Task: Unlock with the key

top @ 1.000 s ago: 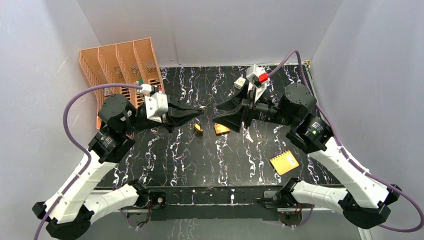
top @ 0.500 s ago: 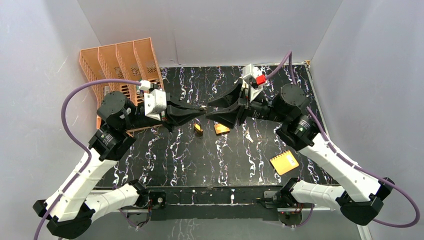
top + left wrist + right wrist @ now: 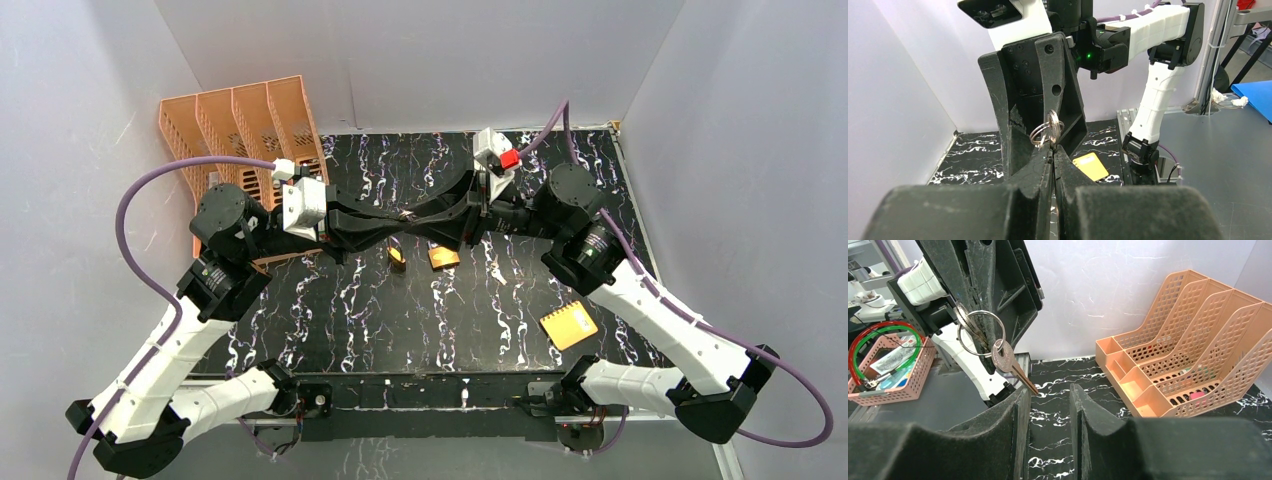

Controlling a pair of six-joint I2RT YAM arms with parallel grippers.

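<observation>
- Now we count two arms, meeting at the upper centre of the top view, with the left gripper (image 3: 1052,148) and right gripper (image 3: 1047,390) tip to tip above the table (image 3: 350,310).
- One key (image 3: 1007,359) shows clearly. It hangs in the air from a ring (image 3: 1052,124), in the left half of the right wrist view, its blade slanting down to the right.
- The left gripper's fingers are pressed together on the ring, pinching it, and the key dangles free.
- The right gripper's fingers stand apart with a clear gap. The key's tip sits just above that gap, and we see neither finger touching it.
- Two padlocks lie on the table below the grippers: the left padlock (image 3: 397,258) and the right padlock (image 3: 443,257), near each other but apart.
- One yellow notepad (image 3: 568,325) lies at the lower right of the top view, well apart from the padlocks.
- One orange rack (image 3: 240,125) with four slots stands at the upper left.
- One pink basket (image 3: 883,375) sits off the table at the left edge of the right wrist view, cut off by the frame.
- The ring's wires overlap, so we cannot count its loops or tell whether a second key hides behind.
- From above, the key is barely a glint between black fingers.
- The padlocks' shackles and keyholes are too small to make out.
</observation>
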